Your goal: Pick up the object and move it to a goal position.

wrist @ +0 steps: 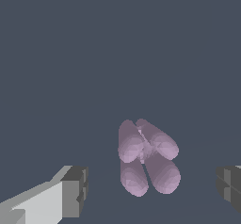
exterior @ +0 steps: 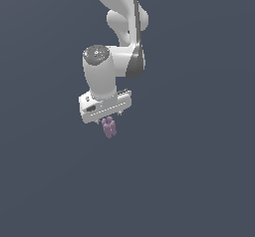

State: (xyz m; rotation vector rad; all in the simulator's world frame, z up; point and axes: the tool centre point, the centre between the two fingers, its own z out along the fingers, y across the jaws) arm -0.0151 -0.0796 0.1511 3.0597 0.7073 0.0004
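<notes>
Pincer above the lumpy object
The pincer (wrist: 150, 190) is spread wide; the purple object (wrist: 147, 156) lies between its fingers, untouched.

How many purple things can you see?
1. The one purple object sits between the open gripper's two fingers, just under the white hand. It is one lump of a few short rounded lobes. Nothing else purple shows.

Flat, featureless dark slate-blue backdrop (exterior: 199, 181)
</notes>
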